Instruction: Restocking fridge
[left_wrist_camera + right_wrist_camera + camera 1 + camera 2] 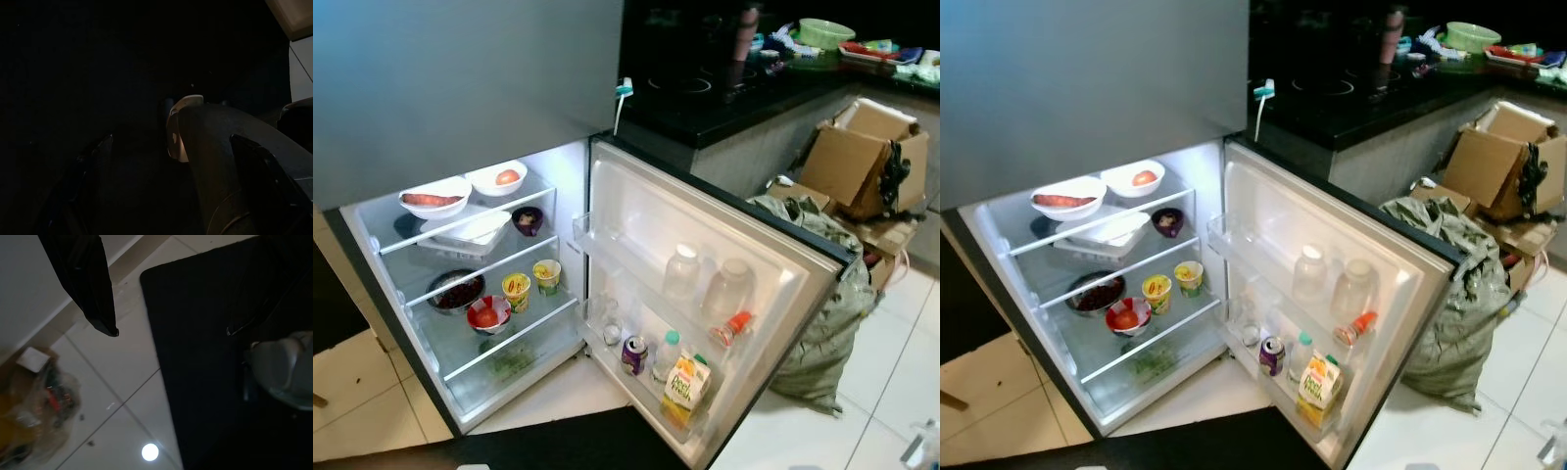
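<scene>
The fridge (470, 88) stands with its lower door (636, 211) swung wide and its light on. The top shelf holds a white bowl with a reddish sausage-like item (433, 199) and a white bowl with a round fruit (499, 177), and the shelf below it holds a white dish (470, 230) and a purple bowl (528, 219). Below them sit a dark bowl of red fruit (456, 291), a red bowl (489, 314) and two yellow cups (516, 290). Door racks carry two clear jars (681, 271), a can (633, 353), a small bottle (667, 354) and a juice carton (686, 385). Both arms are moving: the left gripper (171, 161) is in deep shade, and the right gripper (146, 333) is over tiles.
A black counter (724, 108) with a hob and a green bowl (824, 33) runs to the right of the fridge. Cardboard boxes (862, 162) and a green sack (822, 294) crowd the floor past the door. A black mat (568, 446) lies in front of the fridge on white tiles.
</scene>
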Available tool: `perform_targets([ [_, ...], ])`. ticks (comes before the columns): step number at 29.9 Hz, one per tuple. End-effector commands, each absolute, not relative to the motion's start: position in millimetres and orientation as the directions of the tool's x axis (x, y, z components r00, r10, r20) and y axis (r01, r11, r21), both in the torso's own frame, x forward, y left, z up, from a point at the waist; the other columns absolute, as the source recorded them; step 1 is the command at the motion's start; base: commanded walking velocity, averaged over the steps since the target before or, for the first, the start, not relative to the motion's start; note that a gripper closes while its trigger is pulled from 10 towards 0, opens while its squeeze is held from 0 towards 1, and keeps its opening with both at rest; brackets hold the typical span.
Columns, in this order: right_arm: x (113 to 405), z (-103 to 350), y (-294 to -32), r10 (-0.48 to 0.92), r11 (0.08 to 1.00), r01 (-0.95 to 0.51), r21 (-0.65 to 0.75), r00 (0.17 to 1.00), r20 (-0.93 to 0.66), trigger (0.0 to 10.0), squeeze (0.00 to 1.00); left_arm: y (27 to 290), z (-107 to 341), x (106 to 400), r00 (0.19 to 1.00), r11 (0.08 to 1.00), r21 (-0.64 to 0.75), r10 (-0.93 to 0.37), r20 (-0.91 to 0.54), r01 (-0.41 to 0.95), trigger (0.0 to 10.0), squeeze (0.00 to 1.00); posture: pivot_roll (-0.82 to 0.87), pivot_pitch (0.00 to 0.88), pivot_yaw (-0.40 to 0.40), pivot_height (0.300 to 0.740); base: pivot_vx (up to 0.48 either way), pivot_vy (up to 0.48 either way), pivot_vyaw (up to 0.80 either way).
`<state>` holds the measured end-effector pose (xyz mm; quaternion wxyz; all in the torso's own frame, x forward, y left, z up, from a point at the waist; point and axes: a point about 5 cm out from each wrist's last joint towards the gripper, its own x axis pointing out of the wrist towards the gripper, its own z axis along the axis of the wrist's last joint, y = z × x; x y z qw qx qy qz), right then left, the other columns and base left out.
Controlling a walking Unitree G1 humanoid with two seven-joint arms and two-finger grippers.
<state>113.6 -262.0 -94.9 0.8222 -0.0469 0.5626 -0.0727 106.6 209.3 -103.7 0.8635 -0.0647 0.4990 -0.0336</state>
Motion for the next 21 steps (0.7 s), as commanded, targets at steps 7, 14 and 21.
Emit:
perform_targets([
  [7, 121, -92, -265, -0.190, 0.982, 0.073, -0.176, 0.376, -0.907, 10.0, 0.00, 203, -107, 98, 0.466, 0.986, -0.168, -0.153, -0.871, 0.010, 10.0, 0.00, -0.06, 0.010, -0.061, 0.740, 0.000, -0.472, 0.00],
  [14, 122, -90, -270, -0.223, 0.975, 0.079, -0.208, 0.376, -0.899, 10.0, 0.00, 204, -107, 98, 0.471, 0.987, -0.163, -0.142, -0.871, -0.005, 10.0, 0.00, -0.06, 0.010, -0.061, 0.740, 0.000, -0.067, 0.00],
  [21, 144, -73, -294, -0.322, 0.942, 0.242, -0.232, 0.457, -0.829, 10.0, 0.00, 204, -107, 98, 0.471, 0.986, -0.165, -0.141, -0.871, -0.009, 10.0, 0.00, -0.06, 0.013, -0.059, 0.740, 0.000, 0.000, 0.00],
])
